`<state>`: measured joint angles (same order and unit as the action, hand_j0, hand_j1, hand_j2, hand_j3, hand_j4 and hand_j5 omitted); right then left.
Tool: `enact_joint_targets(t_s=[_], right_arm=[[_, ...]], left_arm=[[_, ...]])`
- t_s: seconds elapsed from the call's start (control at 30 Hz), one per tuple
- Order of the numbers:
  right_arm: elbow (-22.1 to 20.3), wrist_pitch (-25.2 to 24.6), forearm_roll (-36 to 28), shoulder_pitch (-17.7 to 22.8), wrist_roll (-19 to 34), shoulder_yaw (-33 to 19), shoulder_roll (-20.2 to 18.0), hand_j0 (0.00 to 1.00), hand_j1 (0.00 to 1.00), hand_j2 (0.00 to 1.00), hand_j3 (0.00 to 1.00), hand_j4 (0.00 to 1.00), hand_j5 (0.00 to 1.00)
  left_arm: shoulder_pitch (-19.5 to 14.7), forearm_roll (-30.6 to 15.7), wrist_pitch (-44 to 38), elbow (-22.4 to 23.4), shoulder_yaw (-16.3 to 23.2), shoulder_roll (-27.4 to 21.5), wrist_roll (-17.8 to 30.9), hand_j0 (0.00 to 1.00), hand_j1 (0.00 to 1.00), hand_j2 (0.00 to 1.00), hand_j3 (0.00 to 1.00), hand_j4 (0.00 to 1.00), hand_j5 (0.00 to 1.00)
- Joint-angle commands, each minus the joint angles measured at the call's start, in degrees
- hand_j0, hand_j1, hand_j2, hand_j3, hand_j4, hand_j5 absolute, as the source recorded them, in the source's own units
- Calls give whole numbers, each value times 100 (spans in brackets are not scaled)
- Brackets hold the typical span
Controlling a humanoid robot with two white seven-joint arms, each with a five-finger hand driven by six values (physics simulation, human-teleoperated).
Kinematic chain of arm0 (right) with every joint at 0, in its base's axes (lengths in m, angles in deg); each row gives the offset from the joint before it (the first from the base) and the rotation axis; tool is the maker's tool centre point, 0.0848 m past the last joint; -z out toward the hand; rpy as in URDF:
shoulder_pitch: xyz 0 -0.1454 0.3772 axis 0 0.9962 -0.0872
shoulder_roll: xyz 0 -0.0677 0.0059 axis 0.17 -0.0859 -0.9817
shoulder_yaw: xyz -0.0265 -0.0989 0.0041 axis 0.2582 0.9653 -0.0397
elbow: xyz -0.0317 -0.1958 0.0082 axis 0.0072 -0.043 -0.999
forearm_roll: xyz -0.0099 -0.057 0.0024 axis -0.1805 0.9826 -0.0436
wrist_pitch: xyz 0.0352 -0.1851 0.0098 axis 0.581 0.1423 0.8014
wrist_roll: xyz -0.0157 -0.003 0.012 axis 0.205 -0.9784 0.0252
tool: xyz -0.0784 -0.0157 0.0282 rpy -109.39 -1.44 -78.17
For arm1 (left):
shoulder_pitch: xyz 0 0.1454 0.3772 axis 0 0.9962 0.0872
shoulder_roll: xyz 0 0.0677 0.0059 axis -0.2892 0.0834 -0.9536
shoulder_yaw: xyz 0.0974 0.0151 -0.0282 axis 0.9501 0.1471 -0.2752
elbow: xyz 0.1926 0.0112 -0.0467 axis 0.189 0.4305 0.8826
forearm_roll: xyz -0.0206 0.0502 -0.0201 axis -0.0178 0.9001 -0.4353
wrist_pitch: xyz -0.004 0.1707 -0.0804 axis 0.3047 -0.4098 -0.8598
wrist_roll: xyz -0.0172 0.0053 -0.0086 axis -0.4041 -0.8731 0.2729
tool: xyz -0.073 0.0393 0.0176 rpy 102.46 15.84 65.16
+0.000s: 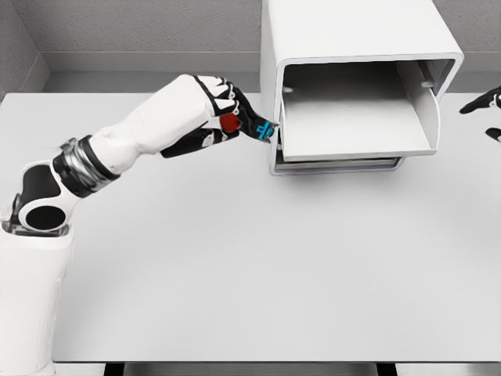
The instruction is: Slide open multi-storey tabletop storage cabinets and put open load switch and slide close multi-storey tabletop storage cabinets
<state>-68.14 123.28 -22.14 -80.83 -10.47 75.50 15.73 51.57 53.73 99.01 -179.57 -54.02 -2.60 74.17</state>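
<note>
While pinched in the left hand [227, 117], shows as a small red body with a blue-marked black end: the load switch [235, 124], held just beside the cabinet [352, 47] at its left front corner. Sits between dark fingertips [254, 125] curled around it, red part toward the palm, blue-and-black tip pointing at the cabinet's drawer edge. Cannot tell whether the tip touches the drawer.

Stands at the far side of the table [258, 274], white and boxy with rounded corners. Has its upper drawer [352, 117] slid out toward the camera, a shallow white tray with a sloped right wall and a bare floor. Shows a second, thinner drawer [337, 166] below it, pulled out less, only its grey front lip visible under the upper tray.

Reaches in from the left of the cabinet: a white arm with a ribbed grey wrist band and black joint covers. Peeks in at the frame's edge to the right of the cabinet: the right hand [485, 106], only dark fingertips visible, spread and holding nothing.

Spreads wide and pale grey around the cabinet, smooth and matte. Rises behind the cabinet: a speckled grey wall [141, 27] with a lighter ledge at its base.
</note>
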Motion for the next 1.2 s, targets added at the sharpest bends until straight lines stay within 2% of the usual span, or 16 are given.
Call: enact_joint_targets(t_s=[0.0,0.13,0.23,0.37,0.53,0.73,1.17], right_arm=[[25,-5,-42,18,1,-198,2,66,66,66,66,66,66],[-63,-5,-59,589,1,-866,134,66,66,66,66,66,66],[-142,-5,-77,826,9,-1165,222,66,66,66,66,66,66],[-203,-5,-50,870,18,-1165,266,66,66,66,66,66,66],[-221,-5,-33,950,27,-1165,301,67,67,67,67,67,67],[-204,-5,-15,958,36,-1165,310,67,67,67,67,67,67],[-203,-5,-6,1002,36,-1156,310,68,68,68,68,68,68]], left_arm=[[0,22,-18,0,117,182,-5,38,38,38,38,38,38],[-26,417,-18,0,143,498,-5,38,38,38,38,38,38],[-114,593,-18,44,257,709,-5,38,38,38,38,38,38],[-123,760,-18,53,398,964,-5,38,38,38,38,38,38],[-202,901,-18,79,433,964,-5,38,38,38,38,38,38],[-466,1384,-18,554,521,964,-5,38,38,38,38,38,38],[-809,1499,-18,659,1031,964,-5,38,38,38,38,38,38]])
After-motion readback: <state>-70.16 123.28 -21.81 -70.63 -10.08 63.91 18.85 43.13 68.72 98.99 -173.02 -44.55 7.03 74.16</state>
